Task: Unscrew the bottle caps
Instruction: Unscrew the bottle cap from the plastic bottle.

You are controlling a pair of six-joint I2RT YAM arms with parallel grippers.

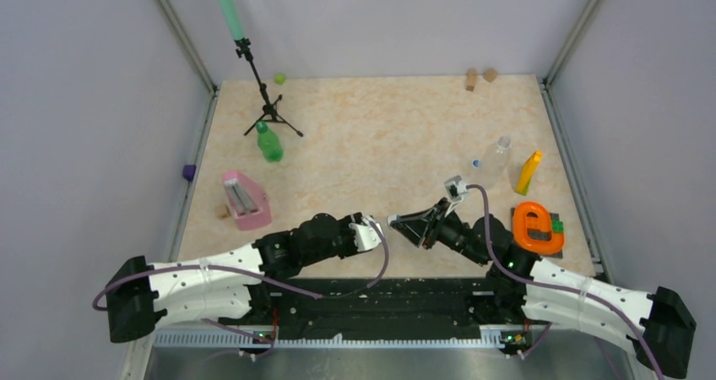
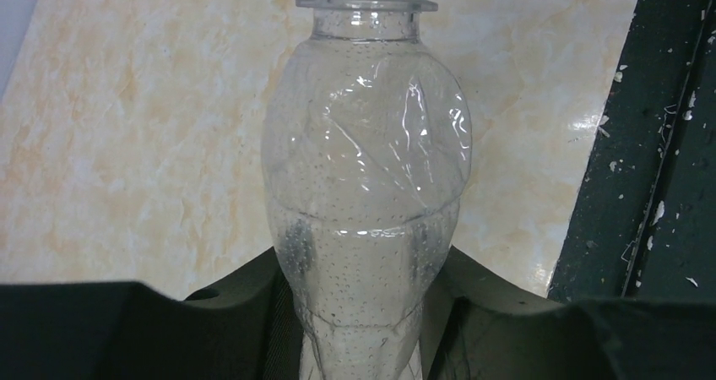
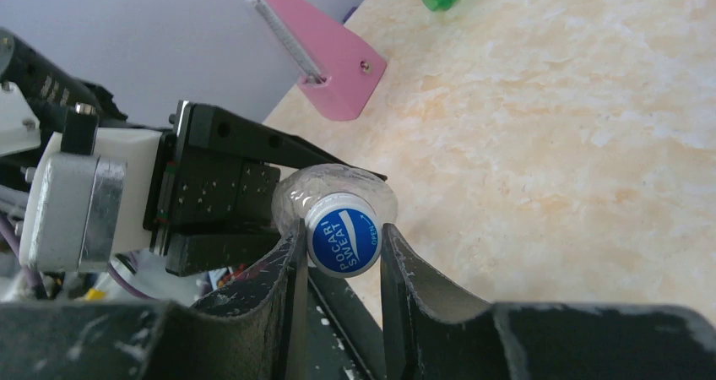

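Right wrist view: the right end effector (image 3: pixel 340 253) is closed on the blue cap (image 3: pixel 344 238), one finger on each side, with the printed face towards the camera.
Left wrist view: the left end effector (image 2: pixel 365 270) grips the lower body of the clear bottle (image 2: pixel 363 169), whose neck points away from the wrist.
Bottle position: it is held off the table (image 1: pixel 380 135) between the two arms, near the middle of the near edge.
Step in hand: loosening this cap, which looks seated on the neck.
Doing it well: keep the right wrist's roll in line with the neck. Hold the thin wall firmly but without crushing it, and let the cap back off along the thread as it turns.
Arm pose: both forearms lie low and fold inward, with the end effectors meeting nose to nose.
Waiting: a green bottle (image 1: pixel 269 142) is by the tripod (image 1: pixel 268 110), and another clear bottle (image 1: pixel 492 162) is beside the yellow block (image 1: pixel 528 171).
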